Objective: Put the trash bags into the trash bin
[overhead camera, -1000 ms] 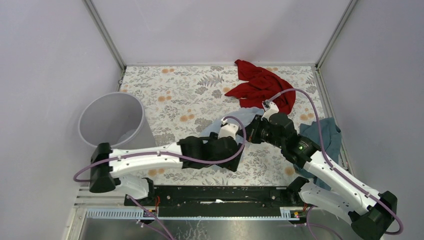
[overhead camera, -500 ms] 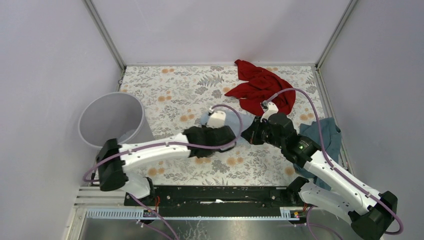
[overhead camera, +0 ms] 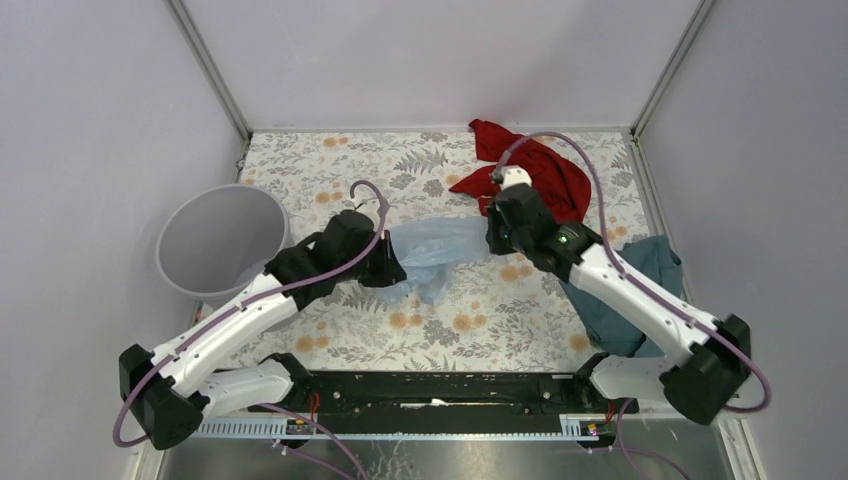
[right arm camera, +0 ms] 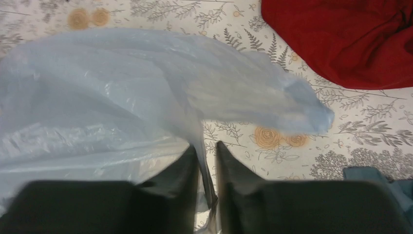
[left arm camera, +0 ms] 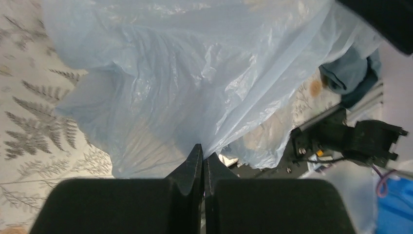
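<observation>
Left claw clamped tight on the thin, translucent pale-blue plastic trash bag, which hangs outside the bin.

The bag stretches above the floral-patterned desk between the left claw and the right claw. The right claw's jaws stand slightly apart with a strand of film running between them; whether it has any hold cannot be told. The plain light-grey round plastic bin stands upright at the desk's left edge, just beside the left arm, mouth open upward, smooth grey inner wall showing. A crumpled red cloth lies at the far side, and a dark teal cloth lies at the right edge.
</observation>
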### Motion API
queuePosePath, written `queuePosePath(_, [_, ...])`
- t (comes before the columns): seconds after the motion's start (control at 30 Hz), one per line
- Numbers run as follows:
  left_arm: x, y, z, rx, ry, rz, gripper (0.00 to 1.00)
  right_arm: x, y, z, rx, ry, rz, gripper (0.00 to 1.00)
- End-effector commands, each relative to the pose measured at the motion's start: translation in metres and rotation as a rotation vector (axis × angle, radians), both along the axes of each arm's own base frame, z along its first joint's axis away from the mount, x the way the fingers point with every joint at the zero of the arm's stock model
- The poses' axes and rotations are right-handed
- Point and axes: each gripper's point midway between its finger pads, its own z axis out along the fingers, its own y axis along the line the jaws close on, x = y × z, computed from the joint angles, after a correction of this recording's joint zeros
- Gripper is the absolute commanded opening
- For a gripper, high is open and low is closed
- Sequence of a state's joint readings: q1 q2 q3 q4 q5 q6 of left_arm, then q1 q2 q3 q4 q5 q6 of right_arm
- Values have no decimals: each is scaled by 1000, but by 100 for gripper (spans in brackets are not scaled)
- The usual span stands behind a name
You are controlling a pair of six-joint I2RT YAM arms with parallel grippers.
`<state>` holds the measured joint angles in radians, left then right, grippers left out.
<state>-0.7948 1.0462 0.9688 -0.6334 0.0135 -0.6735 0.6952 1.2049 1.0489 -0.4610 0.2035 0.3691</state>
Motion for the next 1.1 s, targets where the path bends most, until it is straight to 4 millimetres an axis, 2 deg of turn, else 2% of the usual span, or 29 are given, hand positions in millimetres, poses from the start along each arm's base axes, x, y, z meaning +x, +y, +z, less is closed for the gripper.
queuePosePath(0.0, [-17, -26, 14, -196, 119, -163, 0, 27, -6, 5, -181, -8, 12, 33])
queuePosePath(0.07, [-4, -23, 25, -197, 105, -120, 0, 26, 6, 10, -184, 53, 62, 52])
queuePosePath(0.17, [13, -23, 44, -231, 80, -60, 0, 9, 14, 16, -147, 123, 122, 80])
queuePosePath(0.23, [21, -25, 52, -244, 71, -31, 0, -6, 9, 31, -114, 106, 133, 89])
queuePosePath(0.33, [32, -21, 48, -238, 83, 34, 0, -26, -12, 47, -109, 85, 103, 99])
queuePosePath(0.5, [39, -22, 44, -311, 126, 71, 0, -63, -31, 48, -52, 88, 117, 100])
queuePosePath(0.57, [45, -19, 44, -320, 127, 95, 0, -70, -39, 50, -65, 74, 132, 100])
queuePosePath(0.67, [52, -12, 47, -332, 119, 139, 0, -71, -40, 70, -57, 8, 177, 100])
queuePosePath(0.73, [56, -9, 51, -357, 119, 168, 0, -78, -22, 83, 14, -33, 289, 100])
queuePosePath(0.8, [59, -8, 56, -383, 125, 174, 0, -90, 8, 87, 131, -55, 454, 100])
queuePosePath(0.87, [62, -9, 59, -401, 137, 167, 0, -97, 33, 81, 216, -55, 549, 100])
queuePosePath(0.97, [65, -9, 60, -414, 160, 160, 0, -95, 64, 63, 214, -89, 550, 100])
queuePosePath(1.07, [65, -9, 64, -426, 163, 150, 0, -75, 74, 46, 145, -159, 407, 99])
